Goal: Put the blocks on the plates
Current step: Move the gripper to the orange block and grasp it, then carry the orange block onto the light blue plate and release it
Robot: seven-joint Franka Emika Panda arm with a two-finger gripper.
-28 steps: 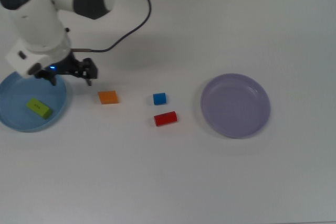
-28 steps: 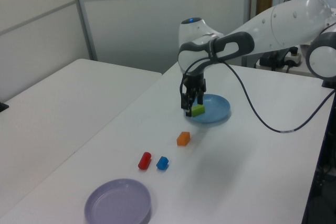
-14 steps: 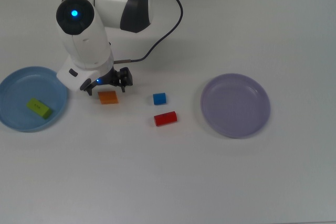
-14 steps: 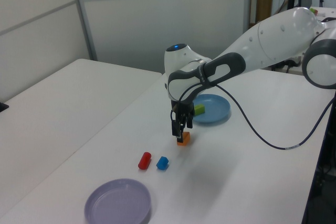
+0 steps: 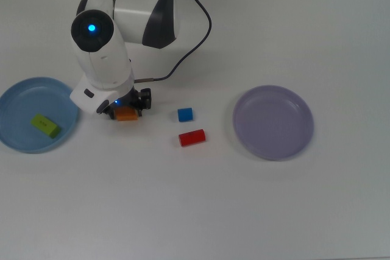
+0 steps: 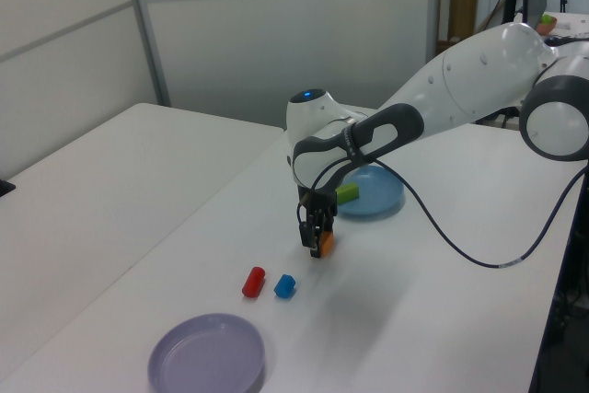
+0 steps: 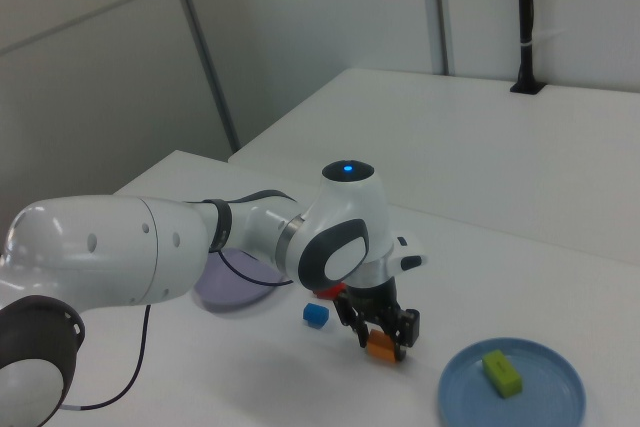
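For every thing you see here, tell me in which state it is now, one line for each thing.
gripper: lowered around the orange block, fingers on either side of it
orange block: on the table, not on a plate
green block: lying in the light blue plate
blue cube: on the table, untouched
red cylinder: lying on its side on the table
light blue plate: holds the green block
lavender plate: holds nothing

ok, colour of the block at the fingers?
Orange. The block shows best in the right view, down at the fingers.
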